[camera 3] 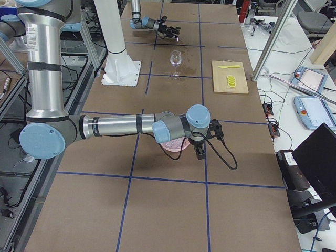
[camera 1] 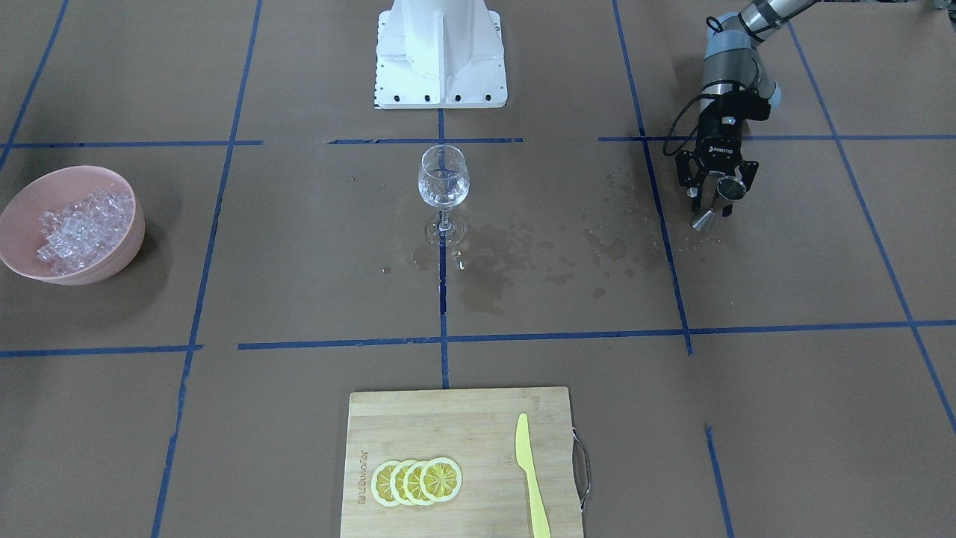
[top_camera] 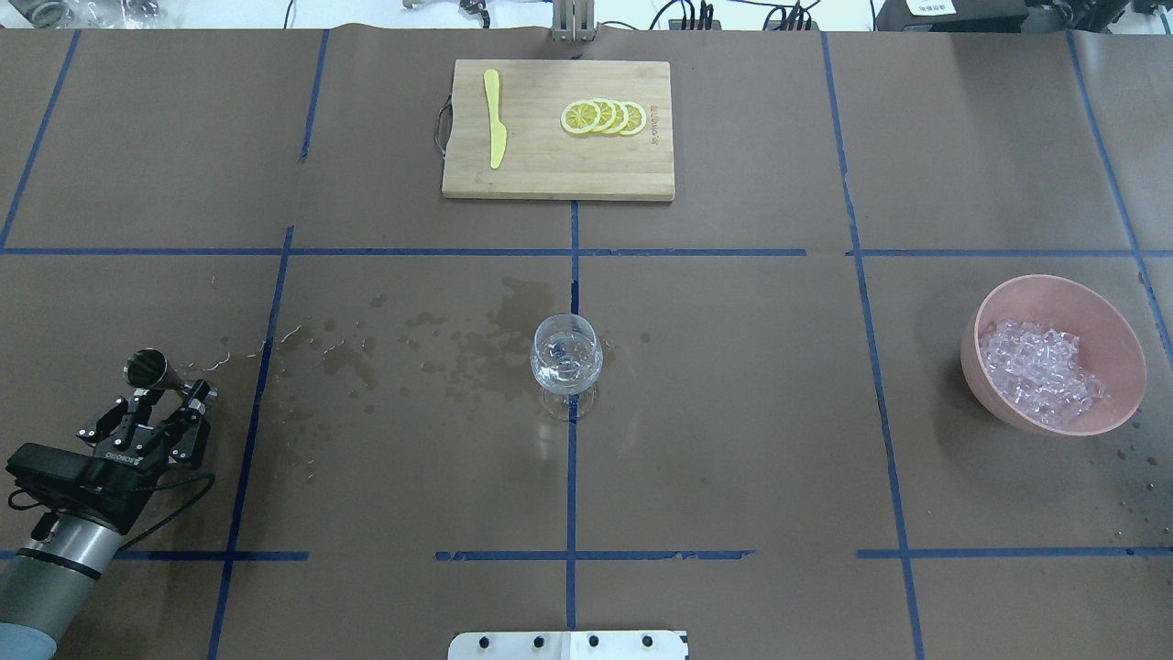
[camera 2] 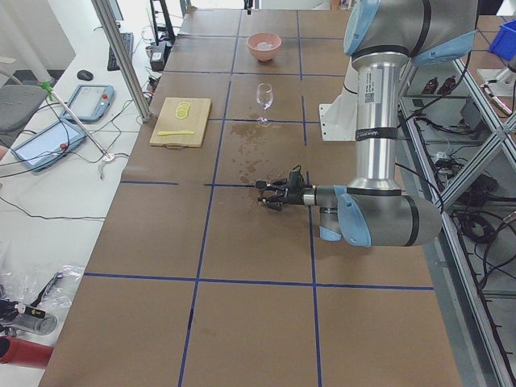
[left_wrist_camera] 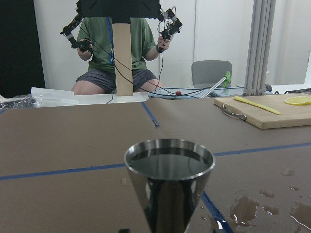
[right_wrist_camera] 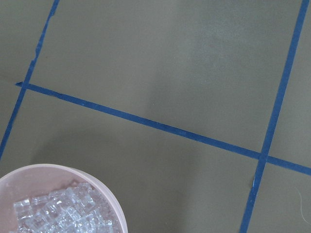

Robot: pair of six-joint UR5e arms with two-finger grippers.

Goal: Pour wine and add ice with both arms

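A wine glass (camera 1: 443, 187) stands at the table's middle with a little clear wine (top_camera: 566, 359) in its bowl. My left gripper (top_camera: 169, 394) lies low and level by the table's left side. It is open, with a steel jigger (top_camera: 148, 370) standing upright between its fingers; the jigger fills the left wrist view (left_wrist_camera: 169, 179). The ice (top_camera: 1040, 371) is heaped in a pink bowl (top_camera: 985, 362) at the right. My right gripper (camera 3: 200, 153) hangs high above that bowl, and it is open. The right wrist view shows the ice (right_wrist_camera: 63, 213) but no fingers.
A wooden cutting board (top_camera: 557, 174) at the far edge carries lemon slices (top_camera: 605, 117) and a yellow knife (top_camera: 495, 119). Wet spill patches (top_camera: 476, 348) spread between the jigger and the glass. The white pedestal base (camera 1: 441, 52) stands at the near edge.
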